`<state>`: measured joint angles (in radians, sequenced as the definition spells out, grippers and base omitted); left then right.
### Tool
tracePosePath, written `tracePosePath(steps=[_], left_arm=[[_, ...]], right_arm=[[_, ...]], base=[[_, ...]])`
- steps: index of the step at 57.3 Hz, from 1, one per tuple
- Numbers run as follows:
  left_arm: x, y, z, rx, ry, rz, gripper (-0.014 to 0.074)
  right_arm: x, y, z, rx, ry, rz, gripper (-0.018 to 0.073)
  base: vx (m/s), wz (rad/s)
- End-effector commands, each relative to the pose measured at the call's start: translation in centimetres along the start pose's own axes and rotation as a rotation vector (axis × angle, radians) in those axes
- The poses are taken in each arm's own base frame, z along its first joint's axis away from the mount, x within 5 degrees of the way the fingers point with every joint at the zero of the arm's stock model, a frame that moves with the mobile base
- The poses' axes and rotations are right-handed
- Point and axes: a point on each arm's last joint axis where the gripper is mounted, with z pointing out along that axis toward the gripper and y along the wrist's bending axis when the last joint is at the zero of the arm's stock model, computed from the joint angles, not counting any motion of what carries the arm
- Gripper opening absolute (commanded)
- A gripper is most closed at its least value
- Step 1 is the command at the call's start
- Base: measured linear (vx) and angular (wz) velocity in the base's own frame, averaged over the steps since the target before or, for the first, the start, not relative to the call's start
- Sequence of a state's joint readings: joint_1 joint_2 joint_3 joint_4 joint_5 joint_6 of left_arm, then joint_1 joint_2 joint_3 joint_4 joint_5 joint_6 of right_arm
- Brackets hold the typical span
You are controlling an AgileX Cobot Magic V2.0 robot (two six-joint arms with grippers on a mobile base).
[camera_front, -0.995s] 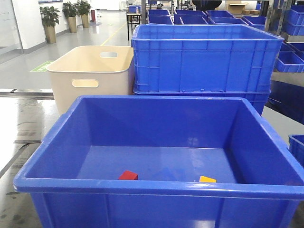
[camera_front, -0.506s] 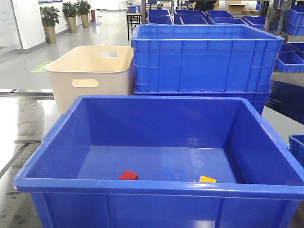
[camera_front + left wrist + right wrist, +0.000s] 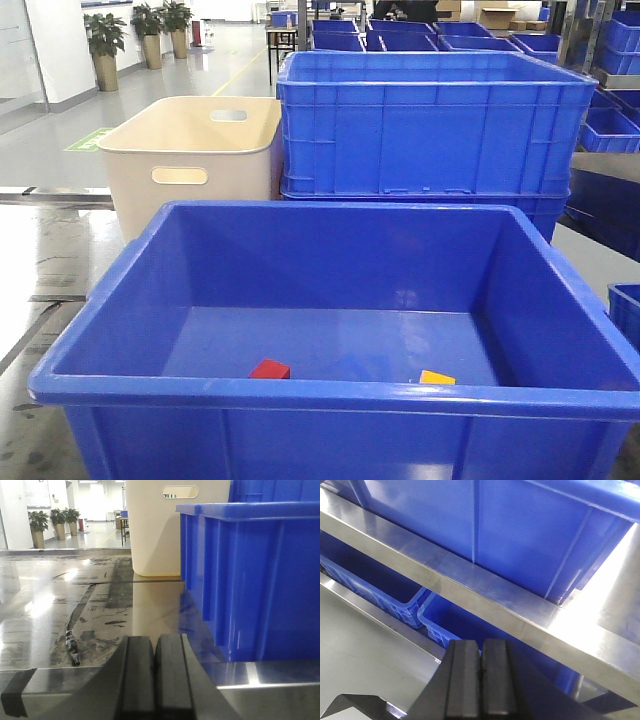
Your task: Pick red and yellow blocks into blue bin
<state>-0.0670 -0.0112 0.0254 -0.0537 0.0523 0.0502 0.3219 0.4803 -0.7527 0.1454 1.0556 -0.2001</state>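
Beige tub (image 3: pixel 195 160) w/ handle slots stands on the steel table (image 3: pixel 45 250), left of the tall ribbed blue crate (image 3: pixel 430 125), nearly touching it. Crate sits on another blue crate, only a strip showing. More blue crates (image 3: pixel 400 38) behind it, further back. Potted plants (image 3: pixel 135 35) far left of the beige tub, on the glossy floor by the white wall. Lower blue crates (image 3: pixel 375 587) sit under the table edge in the right wrist view.
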Motion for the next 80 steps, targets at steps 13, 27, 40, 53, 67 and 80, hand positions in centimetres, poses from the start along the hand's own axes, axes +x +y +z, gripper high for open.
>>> tracePosePath(steps=[13,27,40,53,67,80], left_arm=[[-1.4,0.1,-0.3,-0.007,-0.117,-0.02,-0.0001],[-1.4,0.1,-0.3,-0.007,-0.117,-0.02,-0.0001],[-1.4,0.1,-0.3,-0.007,-0.117,-0.02,-0.0001],[-1.4,0.1,-0.3,-0.007,-0.116,-0.02,-0.0001],[-1.4,0.1,-0.3,-0.007,-0.116,-0.02,-0.0001],[-1.4,0.1,-0.3,-0.007,-0.116,-0.02,-0.0001]], right_arm=[[1.4,-1.2,-0.8,0.291,-0.406,0.04,-0.0011],[7.2,-1.9,3.0,0.482,-0.534,0.112,-0.0011],[11.0,-2.4,6.6,0.529,-0.618,0.109,-0.0011],[11.8,-2.6,7.5,0.537,-0.694,0.099,-0.0011],[11.7,-2.6,7.4,0.544,-0.714,0.095,-0.0011],[11.3,-2.5,7.1,0.523,-0.771,0.11,-0.0011]], base=[[0.0,0.0],[0.0,0.0],[0.0,0.0],[0.0,0.0],[0.0,0.0],[0.0,0.0]])
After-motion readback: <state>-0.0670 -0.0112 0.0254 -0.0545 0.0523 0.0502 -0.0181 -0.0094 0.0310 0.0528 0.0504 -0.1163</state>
